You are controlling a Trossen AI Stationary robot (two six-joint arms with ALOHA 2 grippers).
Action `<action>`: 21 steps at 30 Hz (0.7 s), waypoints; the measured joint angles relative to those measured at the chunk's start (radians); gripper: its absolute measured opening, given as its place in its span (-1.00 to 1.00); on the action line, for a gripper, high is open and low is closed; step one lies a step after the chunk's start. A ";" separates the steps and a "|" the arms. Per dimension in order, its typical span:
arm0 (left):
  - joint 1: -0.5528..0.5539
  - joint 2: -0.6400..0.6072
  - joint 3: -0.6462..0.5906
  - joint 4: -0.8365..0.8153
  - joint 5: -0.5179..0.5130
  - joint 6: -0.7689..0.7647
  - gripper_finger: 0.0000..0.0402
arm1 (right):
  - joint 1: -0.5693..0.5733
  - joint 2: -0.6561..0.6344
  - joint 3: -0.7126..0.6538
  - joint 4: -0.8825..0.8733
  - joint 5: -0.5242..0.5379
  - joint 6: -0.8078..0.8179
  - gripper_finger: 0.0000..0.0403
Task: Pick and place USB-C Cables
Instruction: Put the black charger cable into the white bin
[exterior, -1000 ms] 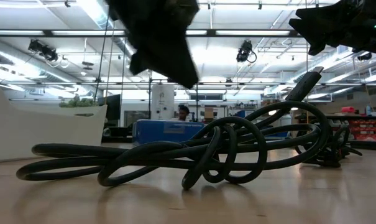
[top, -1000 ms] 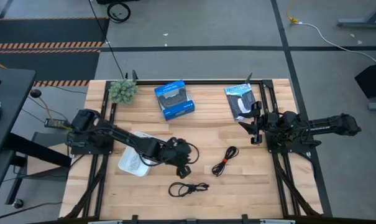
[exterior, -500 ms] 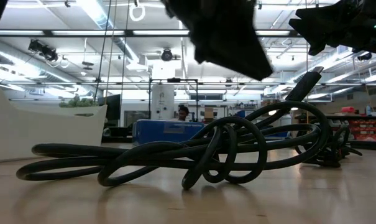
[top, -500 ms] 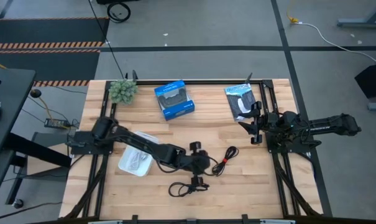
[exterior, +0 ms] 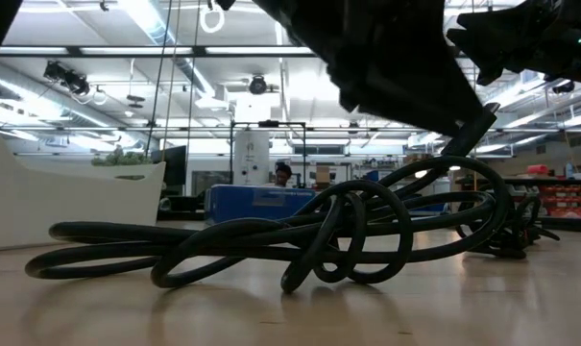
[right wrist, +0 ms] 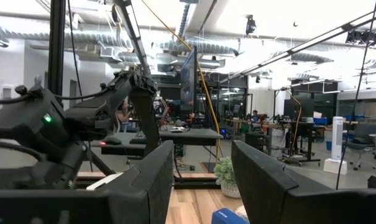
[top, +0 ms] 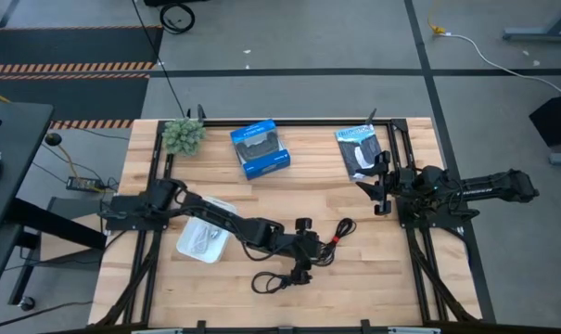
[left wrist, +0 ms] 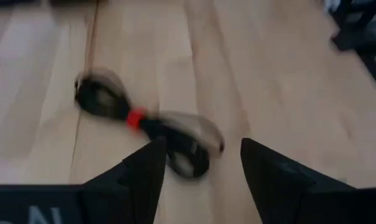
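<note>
The black cable with a red tie (top: 337, 238) lies flat on the wooden table right of centre; in the left wrist view this cable (left wrist: 144, 123) sits just beyond my fingertips. My left gripper (top: 312, 249) hovers open just left of it, touching nothing. A second black cable (top: 280, 281) lies coiled near the front edge and fills the low view (exterior: 271, 240). A white cable (top: 202, 239) lies in the white tray (top: 185, 247). My right gripper (top: 380, 188) waits open at the table's right side.
A blue box (top: 260, 148) and a black-and-white packet (top: 359, 148) lie at the far side. A small green plant (top: 183, 135) stands at the far left corner. Bare wood shows between the two black cables and the right arm.
My left gripper has travelled from beside the white tray toward the table's right edge and a little toward the near edge, ending next to the red-tied cable. The cables and my right arm have stayed put.
</note>
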 joint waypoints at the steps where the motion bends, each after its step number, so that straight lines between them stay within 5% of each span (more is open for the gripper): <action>1: -0.003 0.009 0.002 0.031 0.003 0.013 0.10 | 0.000 0.000 0.000 -0.001 0.000 0.000 -0.16; 21: 0.015 0.125 0.000 0.161 0.008 0.077 0.04 | 0.000 0.006 0.000 0.000 0.000 0.000 -0.16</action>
